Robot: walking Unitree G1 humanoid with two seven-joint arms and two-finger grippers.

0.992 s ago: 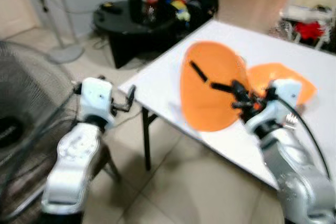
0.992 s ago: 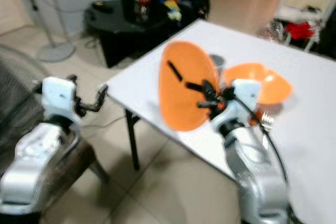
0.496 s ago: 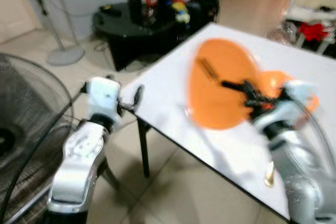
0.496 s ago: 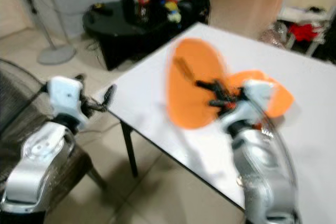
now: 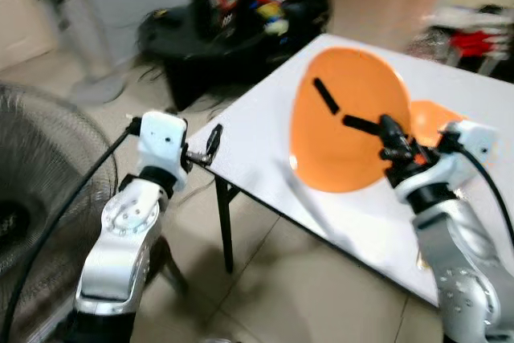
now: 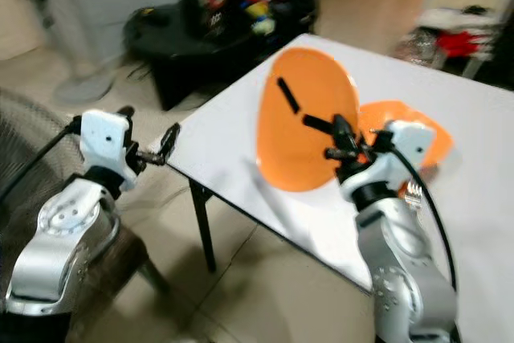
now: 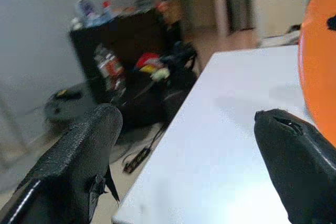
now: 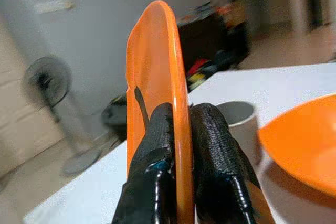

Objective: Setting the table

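The right gripper (image 8: 176, 145) has its jaws pinched tight on the rim of the orange plate (image 5: 345, 130), holding it up on edge over the white table (image 5: 265, 146), with the orange bowl (image 8: 299, 140) and a grey cup (image 8: 239, 116) just beyond the fingers. It looks like thin, stiff, light plastic, probably slick, so that edge pinch seems right but it could pivot between the pads. The left gripper (image 5: 213, 144) sits with its jaws wide and nothing between them, just off the table corner.

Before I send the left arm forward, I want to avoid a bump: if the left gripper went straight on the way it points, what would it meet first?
Probably not the white table: the open left gripper points level, well above its near corner, the tabletop spreading ahead in the wrist view. It would pass above the edge; what it would meet beyond that is unclear.
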